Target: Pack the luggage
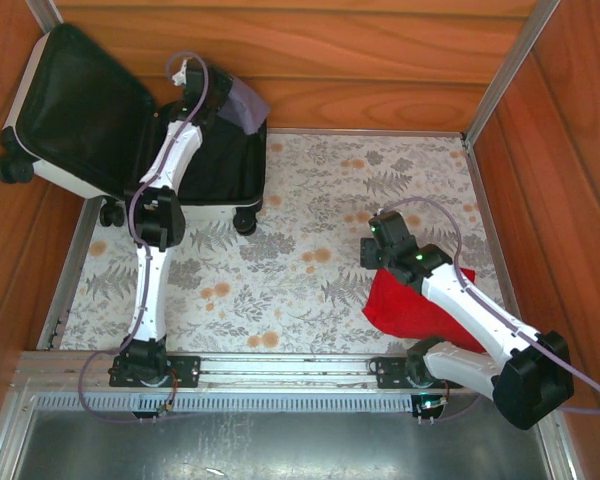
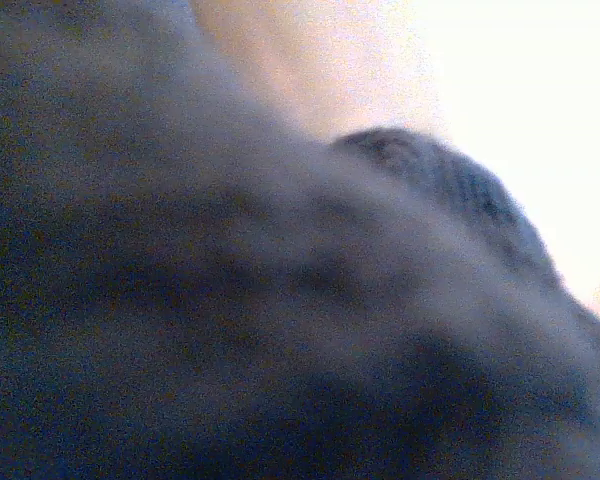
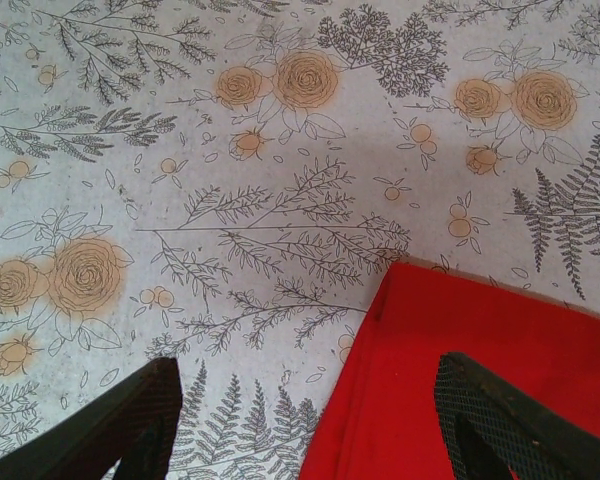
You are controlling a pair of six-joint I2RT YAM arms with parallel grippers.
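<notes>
Two arms work well apart on the floral table cover (image 1: pixel 310 250), with a wide bare stretch of it between them. The luggage (image 1: pixel 80 105) stands open in the far-left corner, its lid leaning back against the left wooden wall (image 1: pixel 0 60) and its black-lined base close to the far wall. That leaves little room on those two sides. The left gripper (image 1: pixel 187 72) reaches over the far edge of the base with its jaws pressed nearly together, and a grey-lilac cloth (image 1: pixel 244 102) is draped at the base's far-right corner. In the left wrist view that fabric (image 2: pixel 280 300) is a blur against the lens, so I cannot tell whether it is pinched. The right gripper (image 3: pixel 308 368) hangs with its fingers spread wide and nothing between them. It straddles the left edge of a red cloth (image 3: pixel 500 330) that lies flat near the right arm's base.
</notes>
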